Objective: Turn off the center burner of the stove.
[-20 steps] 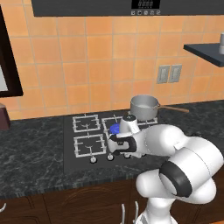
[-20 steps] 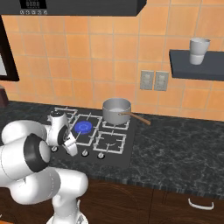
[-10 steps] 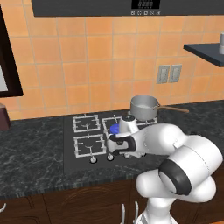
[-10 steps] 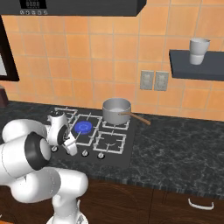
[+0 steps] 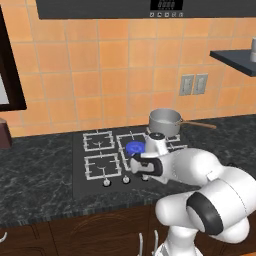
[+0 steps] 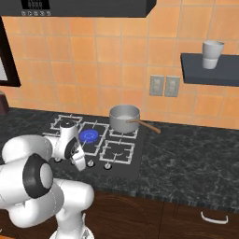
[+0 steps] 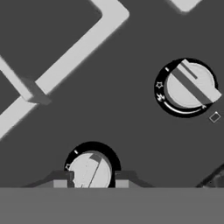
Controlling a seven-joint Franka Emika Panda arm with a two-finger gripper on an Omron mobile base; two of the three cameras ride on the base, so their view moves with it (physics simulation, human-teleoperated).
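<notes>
In the hand view the jaws stand one on each side of a round silver knob, their tips against its rim, so they look closed on it, while a second knob lies apart up and to the right. That knob sits in the front row of the stove, a flat black cooktop set in the dark speckled table. The center burner glows blue just behind the wrist, and a steel saucepan stands on the back right grate.
</notes>
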